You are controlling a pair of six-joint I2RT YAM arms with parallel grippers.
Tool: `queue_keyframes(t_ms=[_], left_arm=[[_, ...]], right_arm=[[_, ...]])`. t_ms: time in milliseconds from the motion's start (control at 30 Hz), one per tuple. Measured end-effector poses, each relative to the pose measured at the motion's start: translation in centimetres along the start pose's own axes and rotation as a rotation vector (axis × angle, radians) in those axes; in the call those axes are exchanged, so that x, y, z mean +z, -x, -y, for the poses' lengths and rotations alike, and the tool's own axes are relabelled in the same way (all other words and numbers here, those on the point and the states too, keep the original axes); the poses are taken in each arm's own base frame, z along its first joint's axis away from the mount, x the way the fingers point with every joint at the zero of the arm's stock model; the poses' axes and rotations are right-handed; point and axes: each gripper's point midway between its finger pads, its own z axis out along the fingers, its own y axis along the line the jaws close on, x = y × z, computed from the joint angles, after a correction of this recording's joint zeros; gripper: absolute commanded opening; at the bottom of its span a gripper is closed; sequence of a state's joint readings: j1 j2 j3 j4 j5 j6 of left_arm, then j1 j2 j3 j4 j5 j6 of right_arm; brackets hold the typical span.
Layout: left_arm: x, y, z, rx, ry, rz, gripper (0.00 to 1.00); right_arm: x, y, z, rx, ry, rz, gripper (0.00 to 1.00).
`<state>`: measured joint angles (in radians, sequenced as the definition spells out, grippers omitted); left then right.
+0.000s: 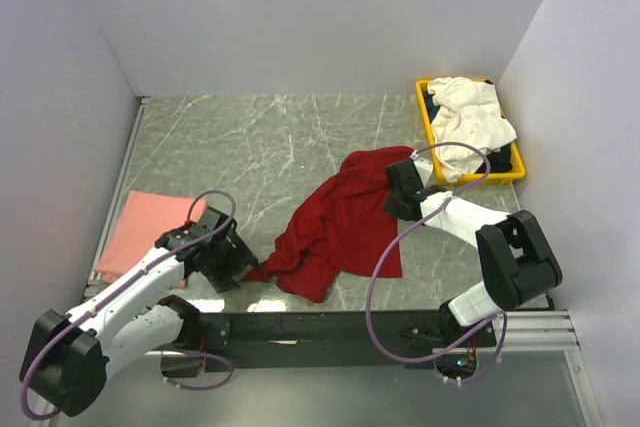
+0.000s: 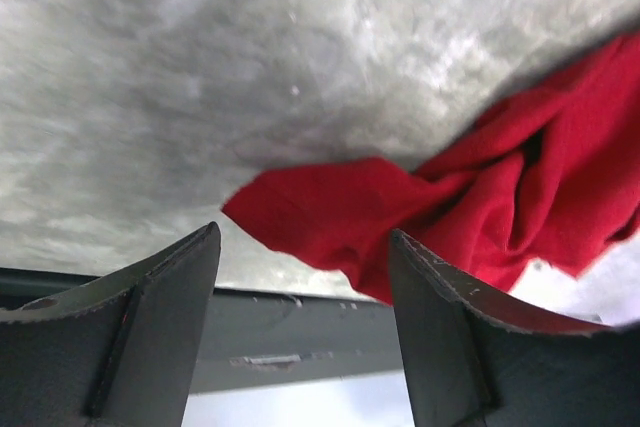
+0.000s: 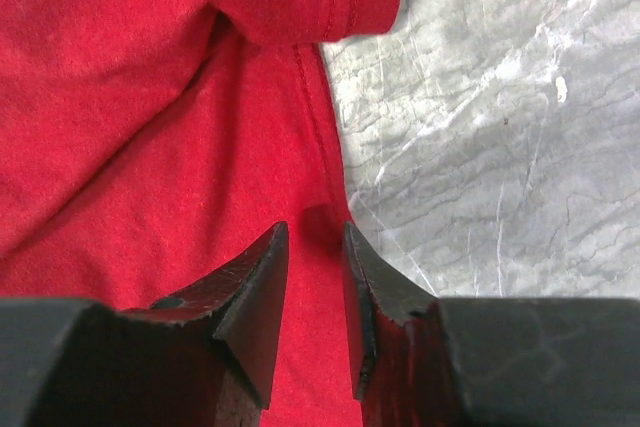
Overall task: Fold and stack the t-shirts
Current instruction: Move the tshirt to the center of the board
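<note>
At the near edge of the tabletop (image 1: 270,147), the left gripper (image 2: 305,235) stands wide apart beside the dark red t-shirt (image 1: 340,222); the right gripper (image 3: 314,232) is only narrowly apart over its edge.

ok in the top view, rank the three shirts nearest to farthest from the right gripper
1. Dark red shirt, mid-table, right gripper over its edge.
2. White shirt, in the yellow bin, back right.
3. Pink shirt, far left.
</note>
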<state>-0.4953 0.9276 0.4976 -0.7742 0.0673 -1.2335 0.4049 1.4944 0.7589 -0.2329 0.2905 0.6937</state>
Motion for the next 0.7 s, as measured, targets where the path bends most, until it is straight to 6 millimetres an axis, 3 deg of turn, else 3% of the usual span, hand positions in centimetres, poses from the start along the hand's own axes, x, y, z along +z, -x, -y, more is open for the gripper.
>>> queue_keyframes(t_ms=[267,567,700], left_arm=[[0.2,-1.6,-0.2,-0.016,-0.017,-0.095,0.7],[1.0,-0.2,0.6,-0.053,-0.034,-0.063,0.61],[1.5,0.4,1.0,-0.064,-0.04,-0.052,0.51]], right_arm=[[0.1,0.2,0.0,0.006,0.004,0.002,0.29],[0.1,0.2,0.1,0.01,0.008,-0.002,0.26],[0.2,0.1,0.2,0.012,0.009,-0.006,0.25]])
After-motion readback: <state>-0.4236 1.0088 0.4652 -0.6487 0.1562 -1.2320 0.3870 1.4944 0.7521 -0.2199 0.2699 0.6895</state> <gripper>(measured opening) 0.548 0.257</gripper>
